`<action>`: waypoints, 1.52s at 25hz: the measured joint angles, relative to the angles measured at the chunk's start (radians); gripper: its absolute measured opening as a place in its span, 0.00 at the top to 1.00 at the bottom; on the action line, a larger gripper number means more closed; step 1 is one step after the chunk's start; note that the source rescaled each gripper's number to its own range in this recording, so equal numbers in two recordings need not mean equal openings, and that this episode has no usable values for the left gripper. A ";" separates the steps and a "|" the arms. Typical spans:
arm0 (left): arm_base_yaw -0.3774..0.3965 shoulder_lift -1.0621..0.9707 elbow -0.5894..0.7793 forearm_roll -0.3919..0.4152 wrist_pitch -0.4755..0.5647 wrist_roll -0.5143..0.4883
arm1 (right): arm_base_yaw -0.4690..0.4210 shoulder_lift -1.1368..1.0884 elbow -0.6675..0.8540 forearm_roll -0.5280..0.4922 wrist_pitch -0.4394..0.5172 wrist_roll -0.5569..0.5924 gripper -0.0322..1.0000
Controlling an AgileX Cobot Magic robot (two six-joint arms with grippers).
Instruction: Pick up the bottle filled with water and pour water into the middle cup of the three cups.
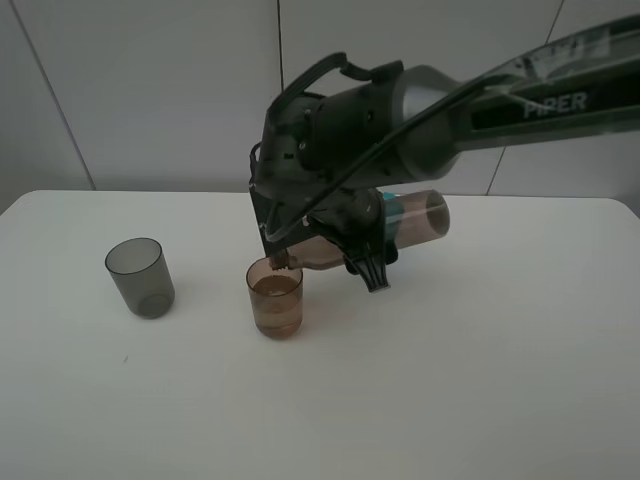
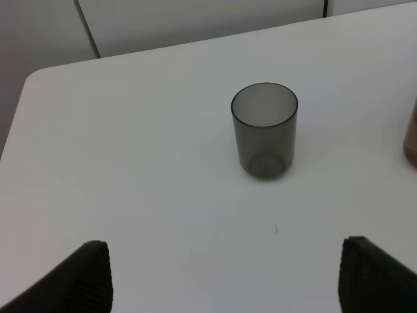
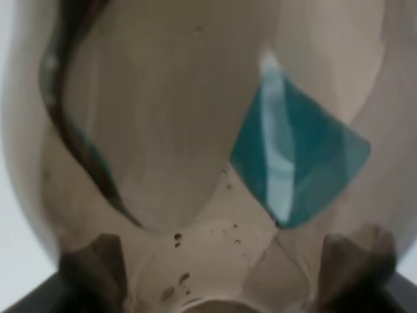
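A white table (image 1: 500,380) carries a smoky grey cup (image 1: 139,277) and the middle cup (image 1: 275,298), both upright, standing apart.

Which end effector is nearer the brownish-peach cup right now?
Right. The right end effector holds the tilted bottle just above the brownish-peach cup; the left end effector sits farther off, on the smoky grey cup's near side.

The right gripper (image 1: 348,252) hides the middle of the tall smoky brown-grey translucent plastic bottle (image 1: 427,215); the opaque teal plastic cup (image 1: 392,212) shows only as a sliver behind it. The right wrist view is all blurred bottle, cut off all round. The left wrist view's edges crop the small translucent brownish-peach plastic cup (image 2: 411,134) and the fingertips (image 2: 91,277) of the left gripper (image 2: 225,287).
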 joint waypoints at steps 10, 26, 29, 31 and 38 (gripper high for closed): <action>0.000 0.000 0.000 0.000 0.000 0.000 | -0.036 -0.056 0.000 0.122 -0.045 0.000 0.97; 0.000 0.000 0.000 0.000 0.000 0.000 | -0.194 -0.169 0.000 0.421 -0.179 0.212 0.97; 0.000 0.000 0.000 0.000 0.000 0.000 | -0.211 -0.181 0.000 0.446 -0.191 0.228 0.97; 0.000 0.000 0.000 0.000 0.000 0.000 | -0.234 -0.197 0.001 0.479 -0.222 0.233 0.97; 0.000 0.000 0.000 0.000 0.000 0.000 | -0.303 -0.279 0.120 0.564 -0.388 0.236 0.97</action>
